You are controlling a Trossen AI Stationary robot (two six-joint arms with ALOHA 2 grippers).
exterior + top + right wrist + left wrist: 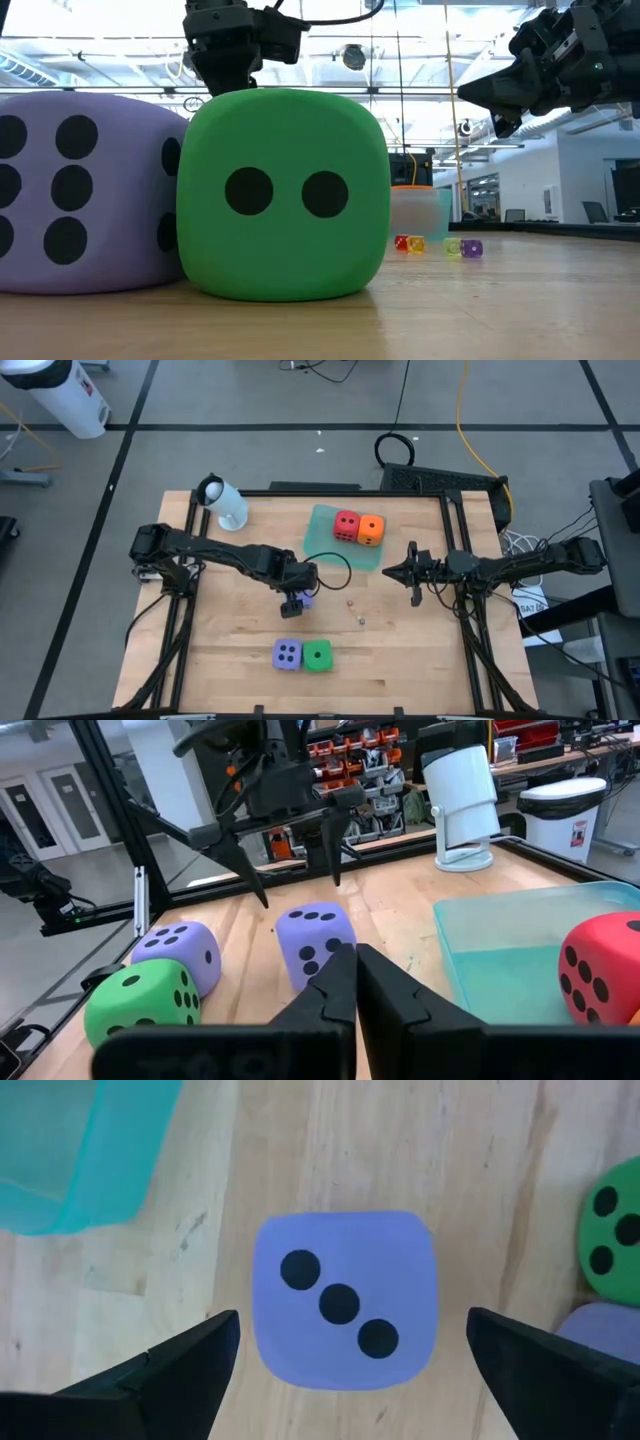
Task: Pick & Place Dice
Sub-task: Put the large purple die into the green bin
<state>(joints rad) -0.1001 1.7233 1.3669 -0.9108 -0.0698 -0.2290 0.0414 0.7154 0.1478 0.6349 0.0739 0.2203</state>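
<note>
Nearest the lower edge of the high view, side by side and touching on the wooden surface (230,640): one purple die (287,653) showing four pips on top, and the green die (318,655) just right of it. Above these, near frame centre, the left claw (296,599) hanging over a second purple die (305,598), fingers (170,1370) spread wide on either side of it without touching, three pips in a diagonal on its top face. Slightly right of that, tiny coloured specks (351,601) lying loose on the wood. At centre right, the right claw (391,571), fingers pressed together and holding nothing, pointing left and raised off the surface. Farther up, in the upper middle, a translucent teal tray (322,542) carrying the red die (346,525) and the orange die (370,529), these two touching, red on the left. Toward the upper left, at the far corner, a white cylindrical device (224,501) on a round base.
</note>
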